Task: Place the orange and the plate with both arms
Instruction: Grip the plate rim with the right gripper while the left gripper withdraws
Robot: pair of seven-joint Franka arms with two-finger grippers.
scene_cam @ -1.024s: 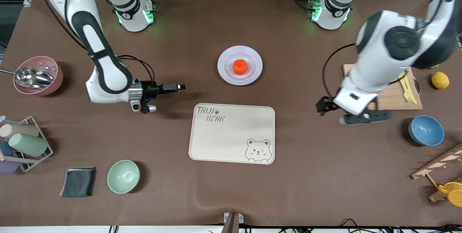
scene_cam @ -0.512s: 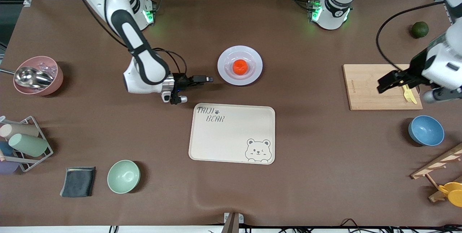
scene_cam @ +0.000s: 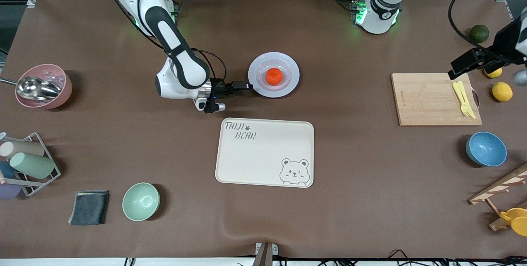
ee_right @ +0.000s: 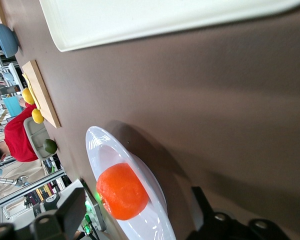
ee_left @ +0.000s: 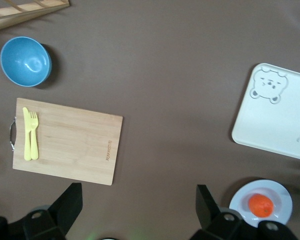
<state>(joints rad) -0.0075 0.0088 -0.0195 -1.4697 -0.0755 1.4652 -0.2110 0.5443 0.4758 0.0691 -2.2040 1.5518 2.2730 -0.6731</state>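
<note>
The orange [scene_cam: 273, 76] sits in the middle of the pale plate [scene_cam: 288, 64], which stands on the table farther from the front camera than the cream tray. My right gripper [scene_cam: 243, 86] lies low and level at the plate's rim on the right arm's side. In the right wrist view the right gripper [ee_right: 137, 215] is open, and the plate's rim [ee_right: 96, 145] and the orange [ee_right: 121, 191] show between its fingers. My left gripper [scene_cam: 462, 66] is open and empty, raised over the corner of the cutting board. The left wrist view shows the left gripper [ee_left: 137, 195] and, well apart from it, the plate [ee_left: 282, 197].
A cream bear tray [scene_cam: 263, 152] lies just nearer the front camera than the plate. A wooden cutting board [scene_cam: 428, 99] with yellow cutlery [scene_cam: 463, 97], two lemons [scene_cam: 502, 91], a dark green fruit [scene_cam: 479, 33] and a blue bowl [scene_cam: 486, 148] are at the left arm's end. A green bowl [scene_cam: 141, 201] is near the front.
My right gripper has moved along the table to the plate's rim. My left arm has swung up and away toward its end of the table, uncovering the cutting board.
</note>
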